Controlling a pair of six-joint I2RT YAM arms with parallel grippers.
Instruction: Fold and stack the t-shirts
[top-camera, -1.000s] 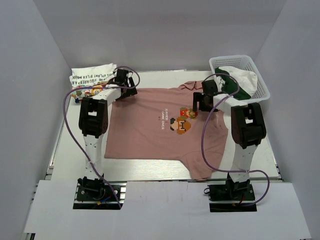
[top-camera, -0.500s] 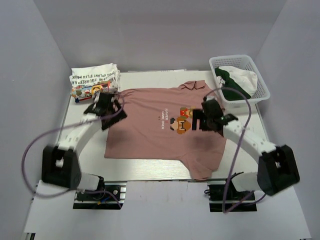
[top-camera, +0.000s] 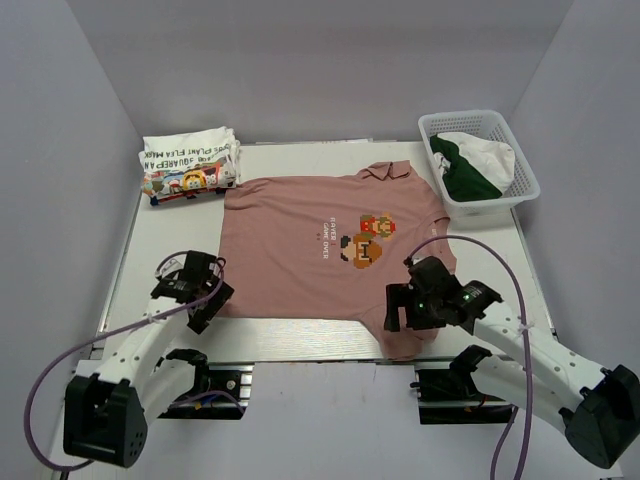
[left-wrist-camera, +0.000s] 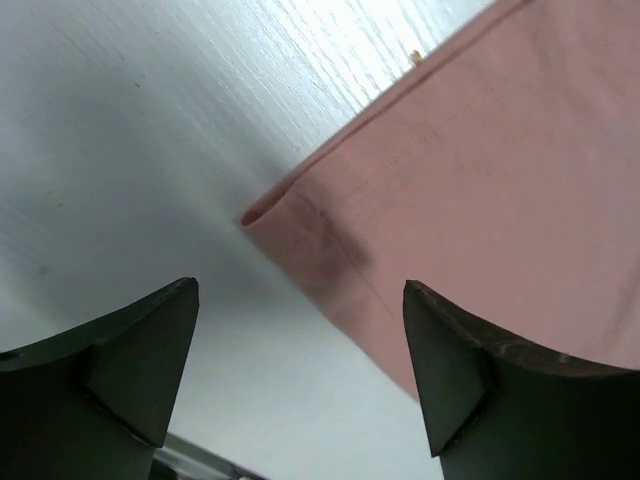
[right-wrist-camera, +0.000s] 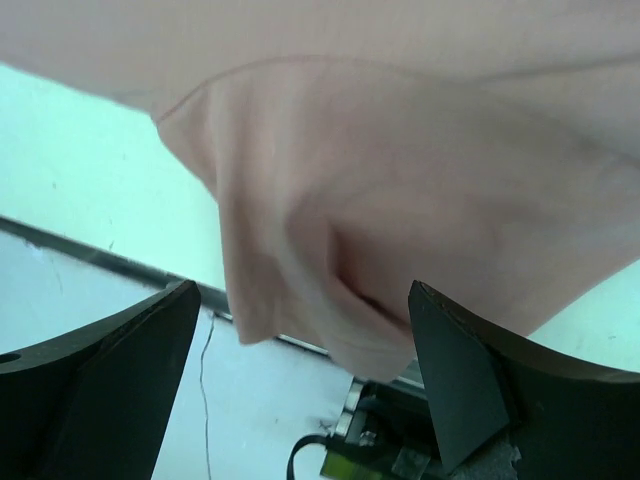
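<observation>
A dusty-pink t-shirt (top-camera: 300, 250) lies spread flat on the table, print up, collar to the right. Its near right sleeve (top-camera: 405, 340) hangs over the table's front edge. A folded white t-shirt (top-camera: 188, 165) with cartoon graphics sits at the far left. My left gripper (top-camera: 212, 302) is open and low at the pink shirt's near left corner (left-wrist-camera: 290, 225), which lies just ahead of the jaws, apart from them. My right gripper (top-camera: 393, 312) is open over the hanging sleeve (right-wrist-camera: 400, 200), whose folds reach down between the fingers (right-wrist-camera: 470, 380) without being pinched.
A white basket (top-camera: 522, 165) holding green and white clothes stands at the far right. The table's metal front rail (top-camera: 300, 350) runs just under both grippers. Grey walls close in the left, right and back sides.
Both arms have swung from the shirt's far edge across it to its near edge. The shirt has stayed flat, and both grippers have stayed open.
</observation>
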